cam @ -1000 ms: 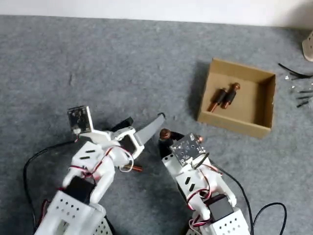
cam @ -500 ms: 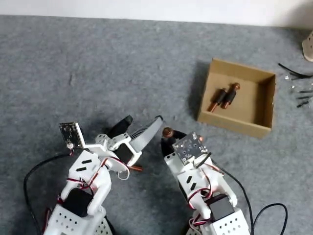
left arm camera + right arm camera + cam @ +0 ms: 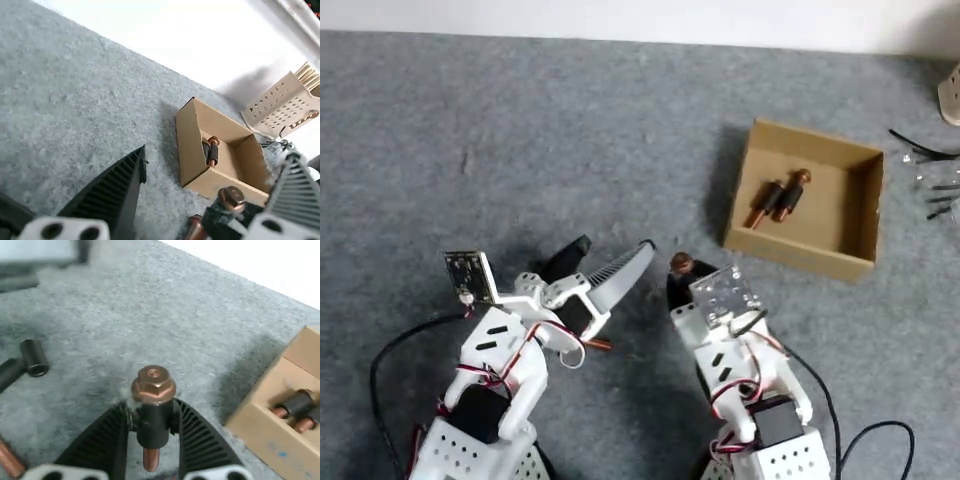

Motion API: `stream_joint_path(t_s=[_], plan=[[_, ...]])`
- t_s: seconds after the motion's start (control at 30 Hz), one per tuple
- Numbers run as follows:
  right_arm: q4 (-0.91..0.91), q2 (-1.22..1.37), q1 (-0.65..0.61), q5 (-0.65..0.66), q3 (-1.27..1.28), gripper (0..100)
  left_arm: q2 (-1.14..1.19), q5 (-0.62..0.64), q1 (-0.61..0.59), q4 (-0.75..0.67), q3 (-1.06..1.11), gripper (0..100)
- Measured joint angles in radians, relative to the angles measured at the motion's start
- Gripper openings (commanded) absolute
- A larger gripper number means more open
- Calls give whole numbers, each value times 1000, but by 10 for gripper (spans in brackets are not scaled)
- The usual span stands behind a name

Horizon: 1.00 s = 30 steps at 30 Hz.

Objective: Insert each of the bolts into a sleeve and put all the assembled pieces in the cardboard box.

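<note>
- Holding an assembled piece [image 3: 153, 386] upright, the right gripper [image 3: 151, 412] is clamped on the black sleeve; the copper bolt head is seen above the jaws and the threaded end below them.
- The left gripper [image 3: 615, 243] is held wide open well above the grey carpet [image 3: 520, 130], near the right gripper, with nothing between its jaws.
- A bare bolt [image 3: 598, 343] is seen on the carpet just beside the left arm's wrist.
- A loose sleeve [image 3: 34, 357] is seen lying on the carpet, apart from the held piece.
- The cardboard box [image 3: 798, 257] is placed further out, beyond the right gripper; two assembled pieces [image 3: 776, 201] are laid side by side inside it.
</note>
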Motion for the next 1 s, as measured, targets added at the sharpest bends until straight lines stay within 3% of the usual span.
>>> stream_joint_path(t_s=[0.13, 0.3, 0.4, 0.57, 0.8, 1.0], plan=[[0, 0, 112, 0, 0, 5, 0, -100, 0, 0, 0, 296], [0, 0, 146, 0, 0, 5, 0, -255, 2, 38, 6, 6], [0, 0, 175, 0, 0, 5, 0, -390, 0, 54, 9, 37], [0, 0, 253, 0, 0, 5, 0, -583, -2, 61, 11, 7], [9, 63, 324, 52, -9, 5, 0, -611, -106, 63, 17, 7], [14, 488, 333, 43, -327, 5, 0, -612, -118, 63, 18, 7]])
